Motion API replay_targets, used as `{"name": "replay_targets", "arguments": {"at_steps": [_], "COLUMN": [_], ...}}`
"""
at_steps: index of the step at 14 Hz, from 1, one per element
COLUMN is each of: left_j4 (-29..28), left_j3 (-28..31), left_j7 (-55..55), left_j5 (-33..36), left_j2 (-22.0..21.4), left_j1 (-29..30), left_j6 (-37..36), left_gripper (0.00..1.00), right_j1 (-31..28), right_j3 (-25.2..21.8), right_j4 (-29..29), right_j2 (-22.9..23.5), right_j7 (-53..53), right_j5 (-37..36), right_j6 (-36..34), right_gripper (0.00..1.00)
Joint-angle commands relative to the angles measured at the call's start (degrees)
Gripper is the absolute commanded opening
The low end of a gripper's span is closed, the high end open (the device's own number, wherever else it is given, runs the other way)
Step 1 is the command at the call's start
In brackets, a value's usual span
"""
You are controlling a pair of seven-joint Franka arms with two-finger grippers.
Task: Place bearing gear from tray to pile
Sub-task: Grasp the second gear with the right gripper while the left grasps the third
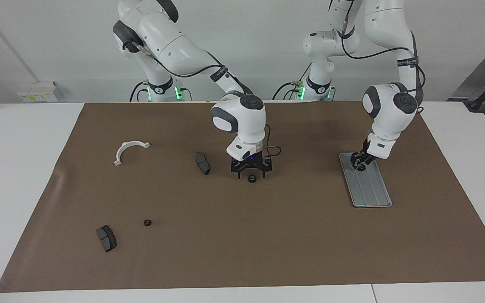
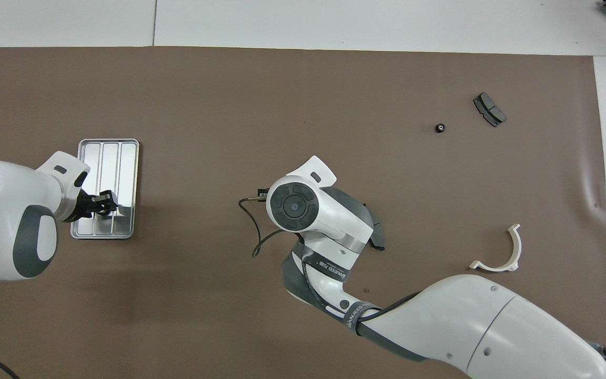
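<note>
The right arm's strap [image 2: 334, 269] possibly reads "WANEED".

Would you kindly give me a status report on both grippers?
Left gripper down on the tray, closing around a bearing gear. Right gripper open, straddling mid-mat gear. Nothing in the way.

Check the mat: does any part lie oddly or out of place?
Nothing looks damaged, but the parts lie scattered: two bearing gears, two brake pads and a white bracket lie apart, not piled.

You see a small black gear [image 1: 251, 179] on the brown mat, and the shiny ridged tray [image 1: 371, 191] lying flat.
</note>
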Motion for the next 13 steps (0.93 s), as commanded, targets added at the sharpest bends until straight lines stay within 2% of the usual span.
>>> {"name": "replay_targets", "arguments": {"at_steps": [1, 2, 11, 12, 13], "left_j4": [-1.98, -1.98, -1.98, -1.98, -1.98], "left_j3": [-0.57, -0.57, -0.57, -0.57, -0.57], "left_j7": [0.57, 0.57, 0.66, 0.57, 0.57], "left_j5": [-0.25, -0.25, -0.25, -0.25, -0.25], "left_j2": [-1.23, -1.05, -0.79, -0.70, -0.09], "left_j1": [0.74, 0.74, 0.65, 0.56, 0.47], "left_j6": [2.10, 2.19, 2.72, 3.33, 3.60], "left_gripper": [0.51, 0.49, 0.38, 0.37, 0.37], "right_j1": [-0.86, -0.86, -1.21, -1.21, -1.30], "right_j3": [1.12, 1.12, 1.03, 1.03, 1.03], "right_j4": [0.11, 0.03, -2.52, -2.52, -2.52], "right_j2": [0.58, 0.58, 0.49, 0.49, 0.49], "right_j7": [0.85, 0.94, 0.94, 0.94, 0.94], "right_j5": [-1.79, -1.79, -2.94, -2.94, -3.02], "right_j6": [1.38, 2.08, 4.20, 4.19, 4.11], "right_gripper": [0.70, 0.66, 0.65, 0.59, 0.48]}}
